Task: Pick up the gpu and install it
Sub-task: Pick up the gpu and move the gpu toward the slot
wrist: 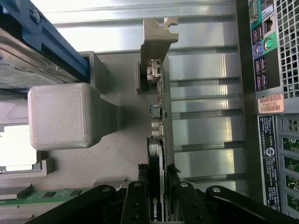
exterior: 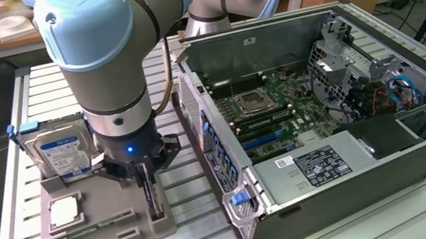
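Wrist view shows the gripper [wrist: 157, 185] pinched narrowly on the upper edge of the gpu [wrist: 156, 140], which stands on edge in the grey holder [wrist: 112, 158]; so thin a hold could let the card tilt and jam in its slot.

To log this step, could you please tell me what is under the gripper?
The gpu, on edge in the grey tray, with the gripper shut on it. Its lower edge is covered, so how it sits in the tray cannot be seen.
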`<action>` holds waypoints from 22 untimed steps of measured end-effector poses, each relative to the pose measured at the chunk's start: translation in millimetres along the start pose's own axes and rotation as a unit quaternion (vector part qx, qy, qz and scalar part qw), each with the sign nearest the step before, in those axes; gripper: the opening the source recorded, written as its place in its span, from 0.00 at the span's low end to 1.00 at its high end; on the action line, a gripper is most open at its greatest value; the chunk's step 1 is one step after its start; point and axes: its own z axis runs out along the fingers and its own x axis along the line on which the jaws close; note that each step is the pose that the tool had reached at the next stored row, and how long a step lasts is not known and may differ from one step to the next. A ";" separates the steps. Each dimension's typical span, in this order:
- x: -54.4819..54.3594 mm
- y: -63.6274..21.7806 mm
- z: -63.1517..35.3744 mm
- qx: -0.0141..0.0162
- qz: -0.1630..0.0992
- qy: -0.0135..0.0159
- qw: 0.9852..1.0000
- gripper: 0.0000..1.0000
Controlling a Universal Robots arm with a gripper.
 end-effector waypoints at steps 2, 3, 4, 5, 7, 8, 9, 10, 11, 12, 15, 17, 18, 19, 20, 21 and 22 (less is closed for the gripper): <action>0.0 0.0 0.0 0.000 0.000 0.000 1.000 0.27; 0.0 0.0 0.0 0.000 0.000 0.000 1.000 0.27; 0.0 0.0 -0.1 0.000 0.000 0.000 1.000 0.27; 0.1 0.1 -1.1 0.000 0.000 0.000 1.000 0.27; 0.0 0.9 -8.6 -0.001 0.000 0.000 1.000 0.27; 0.0 1.3 -13.1 -0.002 0.000 0.000 1.000 0.27; 0.0 1.7 -17.5 -0.002 0.000 0.000 1.000 0.27; -0.1 2.1 -22.0 -0.002 0.000 0.000 1.000 0.27; -0.1 2.6 -26.8 -0.002 0.000 0.000 1.000 0.27; -0.2 3.1 -31.2 -0.002 0.000 0.000 1.000 0.27; -0.2 4.4 -44.6 -0.002 0.000 0.000 1.000 0.27; -0.3 5.3 -54.0 -0.002 0.000 0.000 1.000 0.27; -0.3 5.8 -58.5 -0.002 0.000 0.000 1.000 0.27; -0.3 6.2 -62.9 -0.002 0.000 0.000 1.000 0.27; -0.4 6.7 -67.4 -0.002 0.000 0.000 1.000 0.27; -0.4 7.1 -71.9 -0.002 0.000 0.000 1.000 0.26; -0.4 7.6 -76.3 -0.002 0.000 0.000 1.000 0.26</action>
